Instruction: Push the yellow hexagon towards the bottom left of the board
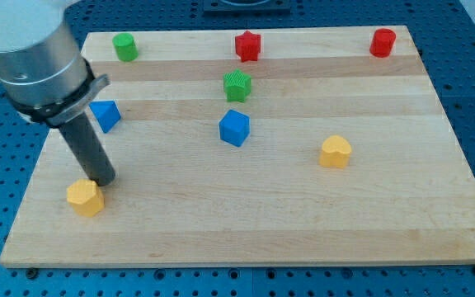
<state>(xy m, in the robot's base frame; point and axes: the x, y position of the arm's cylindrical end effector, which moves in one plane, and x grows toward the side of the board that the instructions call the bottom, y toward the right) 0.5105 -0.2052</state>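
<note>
The yellow hexagon [85, 198] sits near the board's bottom left corner. My tip [102, 180] rests just above and right of it, touching or nearly touching its upper right edge. The dark rod rises up-left to the grey arm housing at the view's top left.
The wooden board [246, 239] also holds a blue triangular block [105, 115] partly behind the rod, a green cylinder [124, 47], a red star [247, 45], a red cylinder [382, 42], a green block [237, 85], a blue cube [234, 128] and a yellow heart [335, 152].
</note>
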